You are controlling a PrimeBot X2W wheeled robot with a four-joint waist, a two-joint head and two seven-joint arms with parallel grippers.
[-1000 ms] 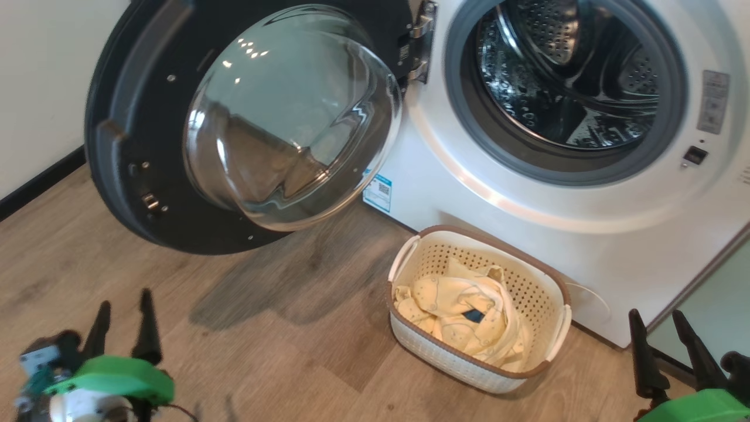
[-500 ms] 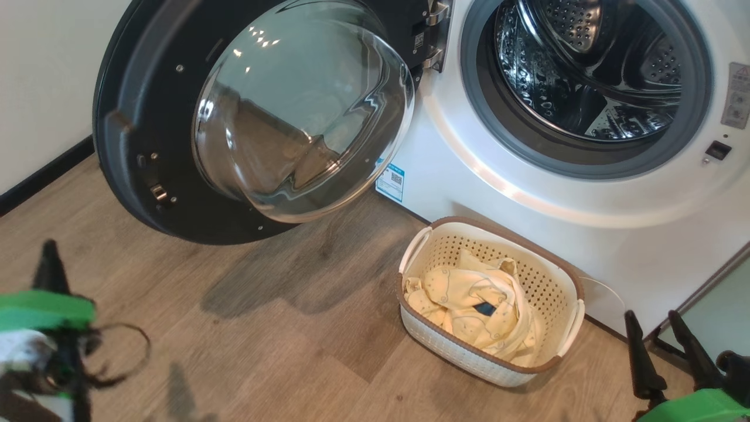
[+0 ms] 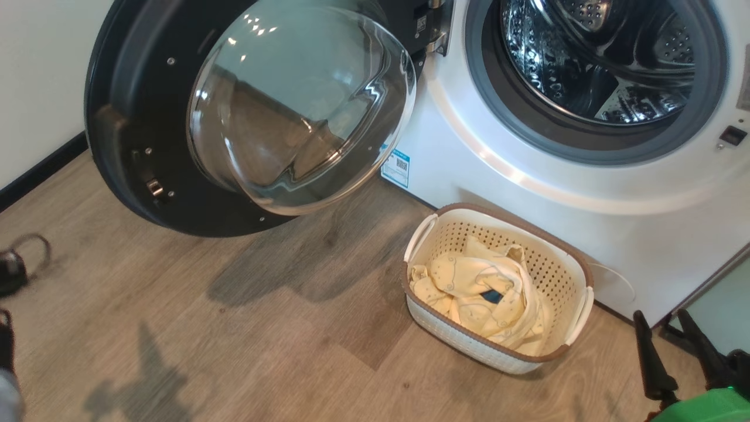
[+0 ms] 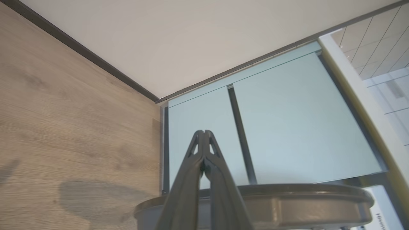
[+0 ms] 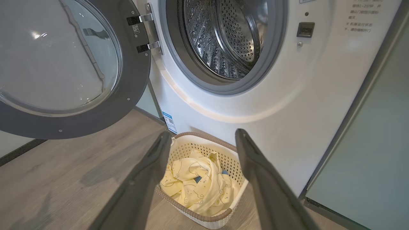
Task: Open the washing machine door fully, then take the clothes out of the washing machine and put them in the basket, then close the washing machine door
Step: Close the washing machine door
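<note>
The washing machine door (image 3: pixel 135 158) hangs wide open on the left, its glass bulge facing me. The washing machine (image 3: pixel 527 187) shows a bare steel drum (image 3: pixel 592 58). The basket (image 3: pixel 498 214) stands on the floor in front of it with the cream-yellow clothes (image 3: pixel 474 290) heaped inside. My right gripper (image 3: pixel 662 321) is open and empty at the lower right, just right of the basket. From the right wrist, the open right gripper (image 5: pixel 203 133) frames the basket (image 5: pixel 182 150) and clothes (image 5: pixel 198 188). My left gripper (image 4: pixel 204 132) is shut on nothing and points at pale green cabinet doors.
Wood floor (image 3: pixel 234 328) stretches left of the basket. A pale wall with a dark skirting (image 3: pixel 41 167) runs behind the door. Pale green cabinets (image 5: pixel 367 153) stand right of the machine. A grey curved edge (image 4: pixel 303 198) lies under the left fingers.
My left gripper has shut and its arm has swung off the left edge of the head view. The camera has shifted a little. The right gripper, basket and door stay put.
</note>
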